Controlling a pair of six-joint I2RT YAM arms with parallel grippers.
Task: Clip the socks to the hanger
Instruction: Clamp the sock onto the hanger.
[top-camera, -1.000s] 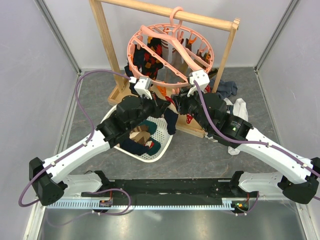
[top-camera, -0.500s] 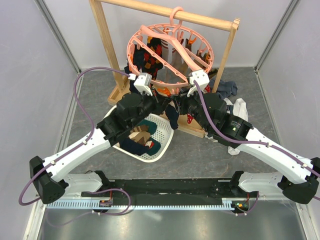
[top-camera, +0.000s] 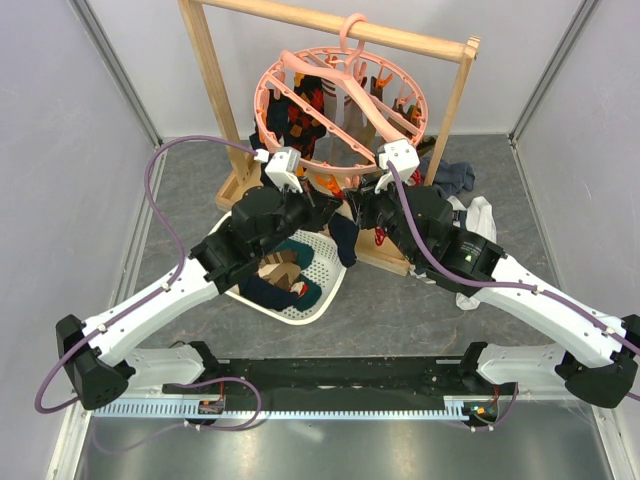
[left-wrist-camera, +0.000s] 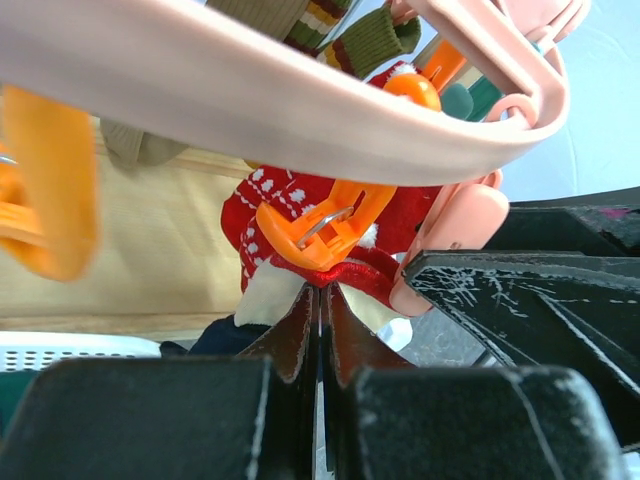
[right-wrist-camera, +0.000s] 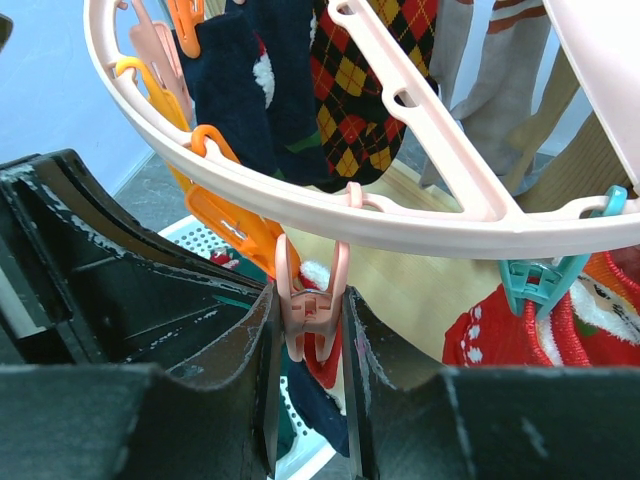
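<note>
The pink ring hanger (top-camera: 352, 85) hangs by its hook from the wooden rack, with several socks clipped to it. My left gripper (top-camera: 330, 208) is just under the ring's near rim. In the left wrist view the left gripper (left-wrist-camera: 320, 295) is shut on the red cuff of a navy sock (left-wrist-camera: 350, 272), held below an orange clip (left-wrist-camera: 320, 228). The sock's navy body (top-camera: 343, 240) hangs down. My right gripper (right-wrist-camera: 310, 302) is shut on a pink clip (right-wrist-camera: 312, 310) under the ring (right-wrist-camera: 420, 215), fingers pressing both its sides. The held sock shows right behind that clip.
The white mesh basket (top-camera: 325, 292) with more socks lies under the left arm. The wooden rack's post (top-camera: 205, 80) and base stand behind. White and grey garments (top-camera: 470, 215) lie to the right. A teal clip (right-wrist-camera: 540, 285) holds a red sock (right-wrist-camera: 500, 335).
My left gripper has lifted the sock slightly up and toward the ring's near rim. The right gripper has stayed at the pink clip.
</note>
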